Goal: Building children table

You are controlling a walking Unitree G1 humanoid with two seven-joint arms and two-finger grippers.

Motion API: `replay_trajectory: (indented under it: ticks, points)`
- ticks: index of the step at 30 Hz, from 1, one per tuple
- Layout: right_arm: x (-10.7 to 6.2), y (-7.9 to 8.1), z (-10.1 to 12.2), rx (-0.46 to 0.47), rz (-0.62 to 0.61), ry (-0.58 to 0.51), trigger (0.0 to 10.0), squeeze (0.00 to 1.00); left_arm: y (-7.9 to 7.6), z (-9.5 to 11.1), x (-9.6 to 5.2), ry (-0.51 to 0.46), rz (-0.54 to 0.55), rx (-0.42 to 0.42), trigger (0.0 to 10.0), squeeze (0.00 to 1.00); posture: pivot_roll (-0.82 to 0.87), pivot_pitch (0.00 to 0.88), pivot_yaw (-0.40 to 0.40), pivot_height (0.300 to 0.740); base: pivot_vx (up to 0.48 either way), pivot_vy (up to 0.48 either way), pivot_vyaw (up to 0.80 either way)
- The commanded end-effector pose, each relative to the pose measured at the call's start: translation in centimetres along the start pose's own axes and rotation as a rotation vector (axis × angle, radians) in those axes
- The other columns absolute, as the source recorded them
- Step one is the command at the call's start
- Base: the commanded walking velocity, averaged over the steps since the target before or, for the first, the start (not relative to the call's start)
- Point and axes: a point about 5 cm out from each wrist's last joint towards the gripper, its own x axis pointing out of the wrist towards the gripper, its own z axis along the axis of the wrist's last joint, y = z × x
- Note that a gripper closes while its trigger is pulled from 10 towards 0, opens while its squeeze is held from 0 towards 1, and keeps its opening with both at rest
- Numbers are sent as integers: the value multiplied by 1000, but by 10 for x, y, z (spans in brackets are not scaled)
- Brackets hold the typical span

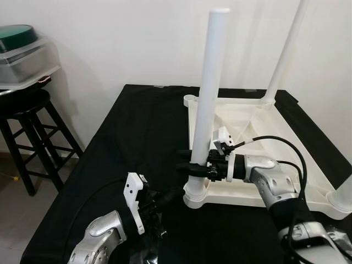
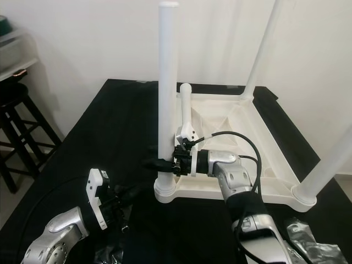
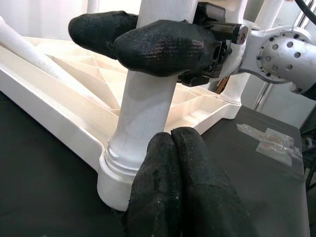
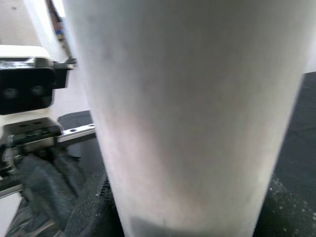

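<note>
A white plastic table top (image 1: 247, 118) lies upside down on a black-covered table. At its near left corner a white leg (image 1: 209, 82) stands upright in its socket. My right gripper (image 1: 190, 165) is shut on this leg just above the socket, one finger on each side. The fingers (image 3: 148, 39) wrap the tube. My left gripper (image 1: 169, 194) hangs above the black cloth close to the socket, with its fingertips (image 3: 173, 182) pressed together and holding nothing. Two more legs stand at the back right (image 1: 286, 49) and near right (image 1: 344, 195) corners. A loose leg (image 2: 184, 104) rests inside the top.
A black stool (image 1: 27, 126) at the left carries a clear box with a green lid (image 1: 22, 52). Crumpled plastic wrap (image 2: 308, 236) lies on the cloth at the near right. A white wall stands close behind the table.
</note>
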Motion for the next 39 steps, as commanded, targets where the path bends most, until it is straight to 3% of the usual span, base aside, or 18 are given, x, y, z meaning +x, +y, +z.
replay_trajectory:
  ticks: [1,6,7,8,9,10,11,14,20,21,23,24,29,32,34,35,37,39]
  points:
    - [-9,2,-13,32,-111,21,0,0,-2,-2,-2,12,-3,2,10000,0,-41,0,-11,740,0,0,0]
    - [-11,7,-19,63,-245,7,0,0,-2,-1,-3,9,-2,1,10000,0,-51,0,-10,740,0,0,0]
    - [-5,3,-32,134,-683,2,0,0,-1,-1,-4,9,-2,0,10000,0,-62,0,-3,740,0,0,0]
    - [10,34,-60,222,-883,79,0,0,-1,0,-5,8,-3,-1,10000,0,-73,0,3,740,0,0,0]
    - [10,34,-60,222,-883,79,0,0,-1,0,-5,8,-3,-1,10000,0,-73,0,3,740,0,0,0]
    - [16,58,-73,278,-1021,132,0,0,-1,1,-6,8,-3,-2,10000,0,-73,0,3,740,0,0,0]
    - [17,55,-65,255,-1070,111,0,0,0,0,-6,12,-6,-4,10000,0,-85,0,12,740,0,0,0]
    - [11,38,-56,181,-1041,83,0,0,0,0,-6,16,-12,-4,10000,0,-65,0,-8,740,0,0,0]
    - [11,40,-55,139,-1025,79,0,0,-2,0,-8,7,7,4,10000,0,-54,0,-5,740,0,0,0]
    - [9,40,-55,155,-1031,79,8000,0,-2,0,-8,5,10,4,10000,0,-55,0,-3,740,0,0,0]
    - [9,42,-54,171,-1052,85,8000,0,-2,0,-8,5,10,3,10000,0,-55,0,-5,740,0,0,0]
    - [7,41,-49,163,-1053,97,10000,1000,-3,0,-8,9,1,-2,10000,0,-53,0,-5,740,0,0,0]
    - [6,33,-33,129,-1049,74,10000,1000,-2,0,-7,13,-5,-2,10000,0,-52,0,-3,740,0,0,0]
    - [10,23,-21,101,-923,26,10000,1000,-2,-1,-6,12,-3,-1,10000,0,-47,0,-5,740,0,0,0]
    - [17,21,-1,21,-667,-16,10000,969,-2,-1,-6,13,-2,2,10000,0,-43,0,-10,740,0,0,0]
    - [19,24,8,-33,-545,-24,10000,102,-2,-1,-5,13,-1,3,10000,0,-42,0,-11,740,0,0,0]
    - [18,27,14,-94,-378,-7,10000,0,-1,-1,-5,13,0,4,10000,0,-35,0,-15,740,0,0,0]
    - [16,29,14,-126,-259,23,10000,0,-2,-2,-4,13,-1,6,10000,0,-30,0,-17,740,0,0,0]
